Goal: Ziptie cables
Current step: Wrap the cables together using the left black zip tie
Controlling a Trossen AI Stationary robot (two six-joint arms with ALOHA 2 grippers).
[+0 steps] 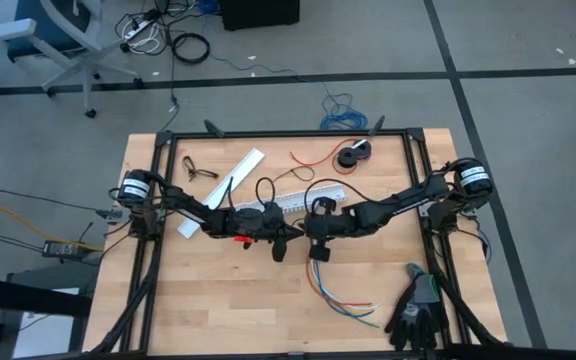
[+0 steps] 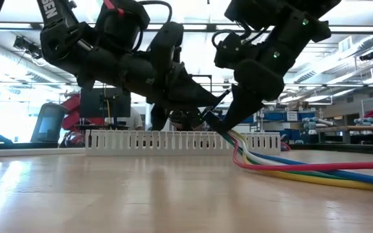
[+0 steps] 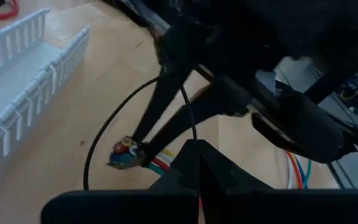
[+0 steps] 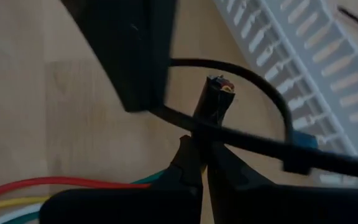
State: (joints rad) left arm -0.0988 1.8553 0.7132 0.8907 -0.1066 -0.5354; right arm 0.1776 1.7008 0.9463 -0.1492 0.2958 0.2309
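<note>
The cables fan loose and floppy across the near table; your right gripper pinches them at the stiffer black-sleeved end, so keep hold there. Just beyond, your left gripper is pressed together on the zip tie looped round that sleeve.

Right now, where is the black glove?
In the high view, the black glove lies at the table's near right corner, beside the loose ends of the cables.
</note>
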